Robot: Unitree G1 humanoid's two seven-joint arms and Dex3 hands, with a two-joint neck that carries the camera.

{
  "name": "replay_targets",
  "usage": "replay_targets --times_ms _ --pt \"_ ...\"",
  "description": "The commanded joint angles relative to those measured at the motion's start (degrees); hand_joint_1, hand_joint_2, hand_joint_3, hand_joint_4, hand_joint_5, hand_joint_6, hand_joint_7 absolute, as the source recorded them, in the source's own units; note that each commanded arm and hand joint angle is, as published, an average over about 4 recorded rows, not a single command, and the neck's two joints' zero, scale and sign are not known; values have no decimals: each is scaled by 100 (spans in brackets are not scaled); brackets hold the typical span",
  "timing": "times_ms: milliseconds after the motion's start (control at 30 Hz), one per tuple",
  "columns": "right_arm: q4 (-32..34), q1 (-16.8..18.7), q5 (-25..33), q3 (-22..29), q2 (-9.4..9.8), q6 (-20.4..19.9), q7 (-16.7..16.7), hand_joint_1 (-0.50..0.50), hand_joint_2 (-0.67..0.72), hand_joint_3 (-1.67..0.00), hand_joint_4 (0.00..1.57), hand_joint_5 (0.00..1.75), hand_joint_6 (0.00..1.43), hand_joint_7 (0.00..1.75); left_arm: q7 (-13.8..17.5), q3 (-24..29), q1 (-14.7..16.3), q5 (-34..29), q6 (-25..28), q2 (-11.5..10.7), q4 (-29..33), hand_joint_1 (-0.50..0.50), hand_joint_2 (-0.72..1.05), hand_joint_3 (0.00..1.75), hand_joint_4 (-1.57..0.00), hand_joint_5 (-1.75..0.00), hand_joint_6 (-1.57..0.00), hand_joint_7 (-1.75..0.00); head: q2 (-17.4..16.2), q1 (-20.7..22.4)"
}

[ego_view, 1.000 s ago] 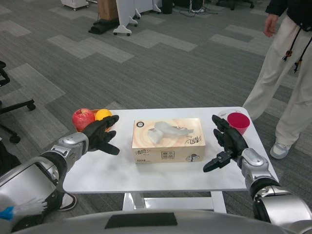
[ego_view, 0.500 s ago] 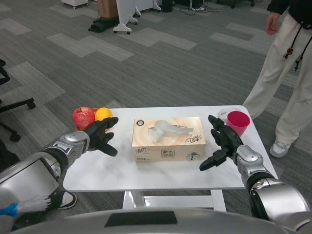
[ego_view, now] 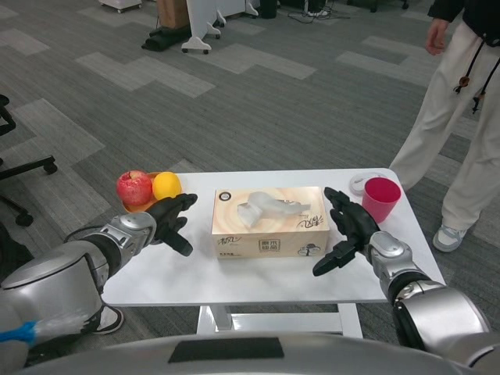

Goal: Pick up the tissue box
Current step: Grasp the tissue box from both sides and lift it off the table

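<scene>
The tissue box (ego_view: pixel 270 223) lies flat near the middle of the white table (ego_view: pixel 234 277), a crumpled tissue (ego_view: pixel 269 206) standing out of its top slot. Print shows on its front face, too small to read.

The left hand (ego_view: pixel 170 221) is just left of the box, fingers spread and empty, with a gap between fingertips and the box's side. The right hand (ego_view: pixel 348 229) is at the box's right end, fingers also apart and holding nothing; whether its inner fingers touch the box cannot be told, since the hand covers that edge. Both forearms run off the bottom corners.

At the table's left rear corner sit an apple (ego_view: pixel 133 187) and an orange (ego_view: pixel 166 185), touching; something beneath them is mostly hidden by the fruit and the left hand. At the right rear, a red cup (ego_view: pixel 380 198) stands upright, with a pale round thing (ego_view: pixel 361 183) partly hidden behind it.

A person (ego_view: pixel 457 109) stands right of the table, cut off above the waist. Part of a chair (ego_view: pixel 17 168) shows at the left edge.
</scene>
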State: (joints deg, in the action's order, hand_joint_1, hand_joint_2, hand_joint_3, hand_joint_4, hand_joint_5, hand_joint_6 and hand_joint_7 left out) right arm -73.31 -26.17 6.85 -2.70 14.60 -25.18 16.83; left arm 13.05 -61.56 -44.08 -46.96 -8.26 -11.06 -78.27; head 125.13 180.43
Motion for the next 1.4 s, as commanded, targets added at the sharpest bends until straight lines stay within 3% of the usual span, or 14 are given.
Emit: replay_targets --times_ms 33,500,1000,1133,1400 --pt "-26 -147 -17 -42 -31 -14 -35 -25 22 -12 0 10 0 2 -65 -189 -154 -169 57 21 -21 50 105 26 0 -10 0 0 -3 22" --pt "-70 -205 -12 -218 -71 -14 -57 -25 22 -8 0 10 0 0 -74 -787 -224 -735 61 34 -21 50 105 26 0 -10 0 0 -26 102" --pt "-70 -213 -8 -231 -75 -14 -66 -25 22 -8 0 10 0 0 -74 -787 -224 -735 61 34 -21 50 105 26 0 -10 0 0 -21 107" --pt "-70 -213 -8 -231 -75 -14 -66 -25 22 -16 0 10 0 0 -74 -787 -224 -735 61 34 -21 50 105 26 0 -10 0 0 -6 99" --pt "-70 -213 -8 -231 -75 -14 -75 -25 22 -8 0 10 0 0 -74 -787 -224 -740 61 34 -21 50 105 26 0 -10 0 0 0 111"
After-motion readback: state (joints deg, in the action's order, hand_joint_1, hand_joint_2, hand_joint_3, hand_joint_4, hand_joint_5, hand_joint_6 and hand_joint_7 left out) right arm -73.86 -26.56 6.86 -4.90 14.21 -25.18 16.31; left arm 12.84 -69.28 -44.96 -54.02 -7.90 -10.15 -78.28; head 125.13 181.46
